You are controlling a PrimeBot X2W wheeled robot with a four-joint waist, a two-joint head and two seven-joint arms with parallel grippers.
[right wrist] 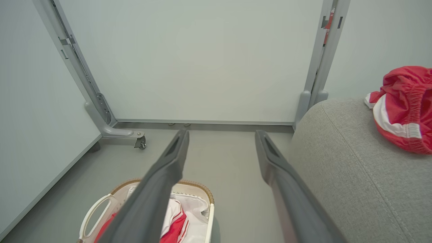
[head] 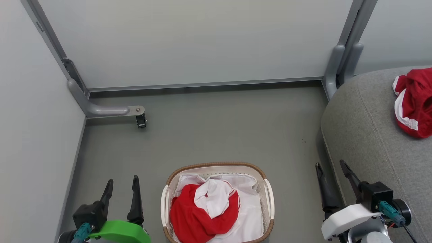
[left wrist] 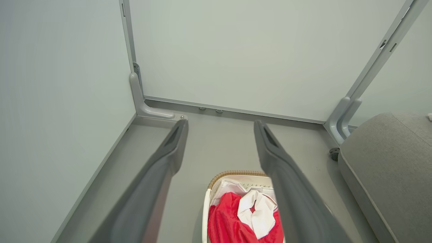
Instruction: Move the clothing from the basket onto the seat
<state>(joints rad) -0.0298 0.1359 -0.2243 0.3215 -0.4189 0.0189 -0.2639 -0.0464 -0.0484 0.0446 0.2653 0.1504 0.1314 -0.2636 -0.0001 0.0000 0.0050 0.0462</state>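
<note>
Clothing (head: 199, 216) lies in the basket (head: 216, 166) at six o'clock; we note a second red garment (head: 413, 101) on the seat (head: 364, 135) at three o'clock. Left gripper (head: 122, 180) and right gripper (head: 329, 164) gape, holding nothing.

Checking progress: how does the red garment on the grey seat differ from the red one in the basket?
The seat garment lies alone, bunched on the seat; the basket garment lies in the basket atop a white sheet. The seat garment shows a gathered waistband; the basket garment has a white fold on top. Both are bright red with white trim.
</note>
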